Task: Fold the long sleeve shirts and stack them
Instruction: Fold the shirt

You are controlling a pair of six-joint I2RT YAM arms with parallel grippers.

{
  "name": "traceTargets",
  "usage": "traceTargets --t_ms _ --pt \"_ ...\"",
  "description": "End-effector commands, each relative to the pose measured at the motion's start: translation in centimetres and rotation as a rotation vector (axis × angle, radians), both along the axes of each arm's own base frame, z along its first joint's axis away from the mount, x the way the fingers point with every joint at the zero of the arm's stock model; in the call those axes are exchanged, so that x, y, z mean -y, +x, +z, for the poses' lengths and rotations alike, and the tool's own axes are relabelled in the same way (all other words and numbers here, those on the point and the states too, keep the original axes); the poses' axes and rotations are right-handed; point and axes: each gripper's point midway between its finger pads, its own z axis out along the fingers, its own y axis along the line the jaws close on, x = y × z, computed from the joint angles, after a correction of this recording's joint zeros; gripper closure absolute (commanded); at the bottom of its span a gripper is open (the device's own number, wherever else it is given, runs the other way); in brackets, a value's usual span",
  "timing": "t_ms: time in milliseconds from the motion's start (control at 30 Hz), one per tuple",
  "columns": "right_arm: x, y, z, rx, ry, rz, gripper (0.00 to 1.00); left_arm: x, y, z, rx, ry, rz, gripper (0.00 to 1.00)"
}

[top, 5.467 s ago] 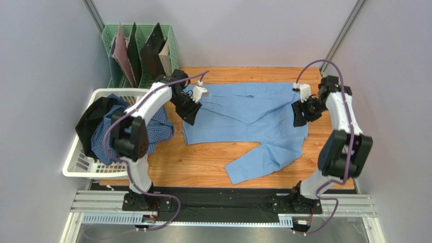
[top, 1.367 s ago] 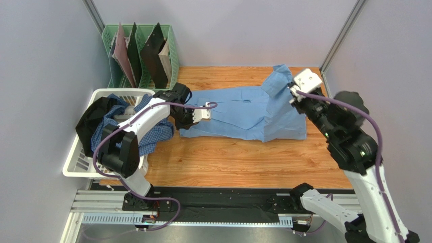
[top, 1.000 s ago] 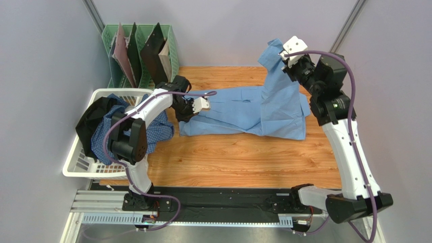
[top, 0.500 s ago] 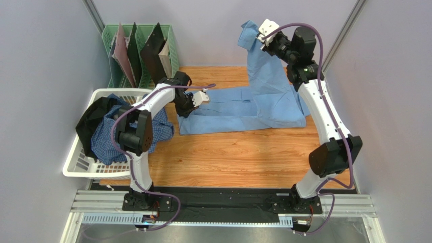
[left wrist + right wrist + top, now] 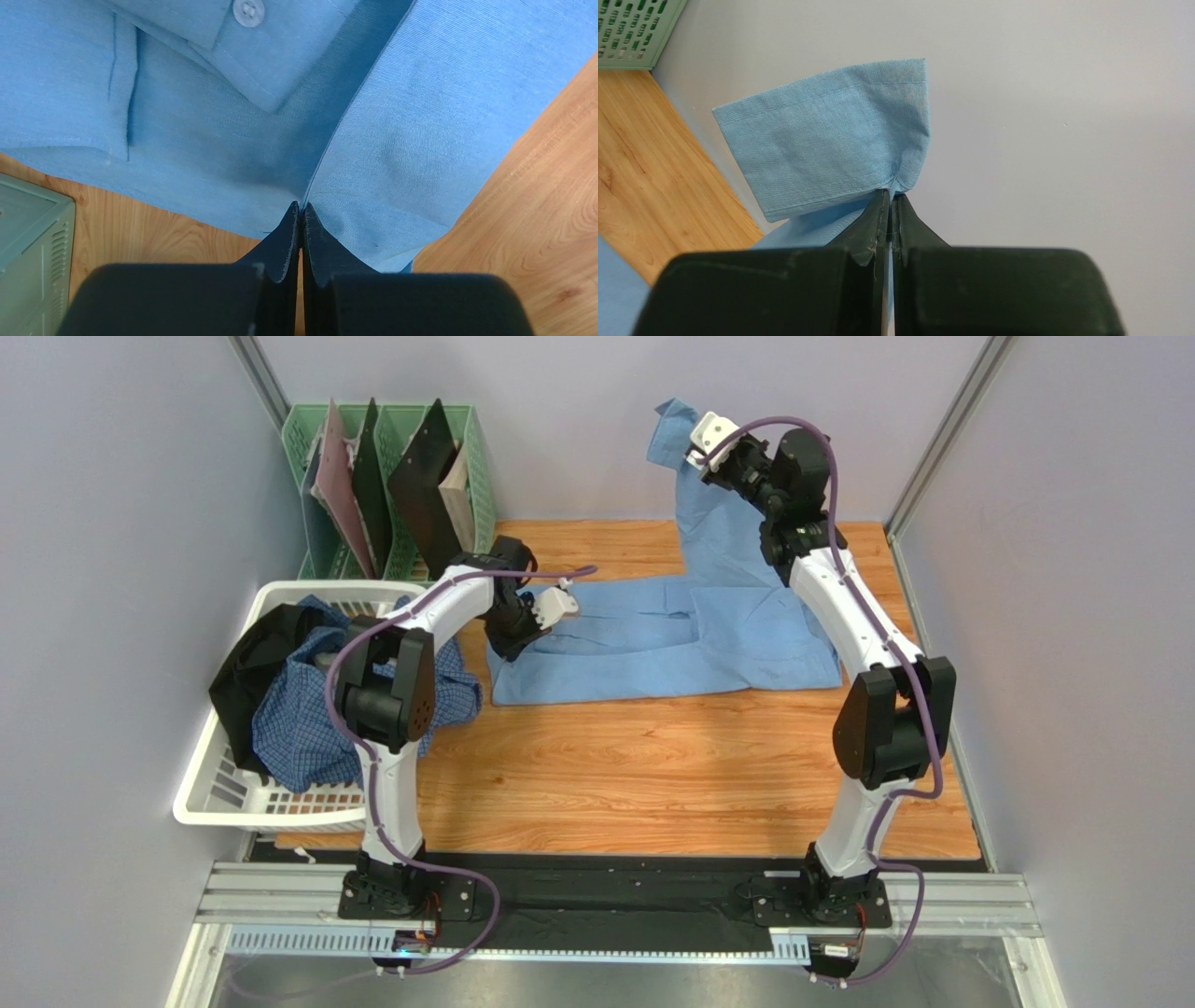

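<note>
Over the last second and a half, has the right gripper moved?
Yes. The right gripper, shut on the cuff of the light blue shirt, has swung leftward and farther back, closer to the green file rack.

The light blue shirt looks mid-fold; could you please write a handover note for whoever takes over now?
Left hand: shut on the light blue shirt at its edge nearest the basket, low on the table.
Right hand: shut on its sleeve end, raised high by the back wall.
Checked shirt: unfolded in the white basket.
Done: one light blue sleeve folded in. Left: fold both, stack.
</note>
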Motion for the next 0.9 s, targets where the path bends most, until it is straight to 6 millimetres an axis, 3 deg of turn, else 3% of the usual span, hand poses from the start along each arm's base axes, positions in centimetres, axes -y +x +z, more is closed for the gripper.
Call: traceTargets --t_ms 0,267,300,367,400,433,467,533,567,600,633,700,733,800,833,867 --pt "-0.4 0.5 3.5 0.143 0.042 -0.004 1.00 0.0 1.8 1.1 0.052 0.001 0.053 1.00" --pt "-2.7 1.7 -2.2 0.098 0.004 0.049 1.00 -0.4 2.3 1.1 0.053 -0.002 0.103 0.98" --pt "-3.0 2.6 -4.1 0.078 -0.001 0.044 1.00 -0.9 2.6 1.1 0.050 -0.002 0.129 0.97" --pt "-3.2 3.6 -4.2 0.100 0.022 0.031 1.00 -1.1 3.1 1.7 0.052 -0.021 0.171 0.96" --pt "-3.5 4.8 -6.7 0.065 0.020 0.027 1.00 -1.4 3.4 1.8 0.053 -0.025 0.189 0.94" --pt "-3.8 5.4 -7.2 0.062 0.026 0.019 1.00 -1.4 3.7 2.3 0.060 -0.035 0.207 0.91" --pt "-3.7 6.3 -7.5 0.060 0.024 -0.012 0.78 -1.4 3.7 2.6 0.060 -0.037 0.216 0.82" --pt "-3.7 7.3 -9.5 0.037 0.013 -0.050 0.46 -1.5 3.8 3.4 0.072 -0.052 0.246 0.68" --pt "-3.0 7.7 -9.7 0.019 0.016 -0.097 0.20 -1.4 3.8 3.9 0.079 -0.066 0.257 0.63" --pt "-2.3 7.9 -10.0 -0.012 0.015 -0.132 0.14 -1.4 3.5 4.6 0.089 -0.080 0.261 0.57" --pt "-1.0 7.7 -8.8 -0.029 0.025 -0.169 0.10 -1.3 3.4 5.1 0.101 -0.090 0.266 0.54" --pt "1.2 6.8 -9.3 -0.174 0.031 -0.228 0.05 -1.4 2.8 6.3 0.122 -0.106 0.274 0.53" --pt "3.9 5.3 -8.8 -0.253 0.034 -0.267 0.04 -1.4 2.6 6.5 0.125 -0.111 0.275 0.48" --pt "6.3 2.8 -10.0 -0.395 0.052 -0.281 0.04 -0.8 1.8 7.1 0.105 -0.142 0.272 0.48" --pt "8.6 0.2 -10.0 -0.478 0.044 -0.308 0.05 -0.7 1.3 7.1 0.085 -0.148 0.273 0.47" --pt "9.4 -1.2 -10.8 -0.542 0.050 -0.299 0.05 0.0 0.9 7.1 0.068 -0.166 0.259 0.46"
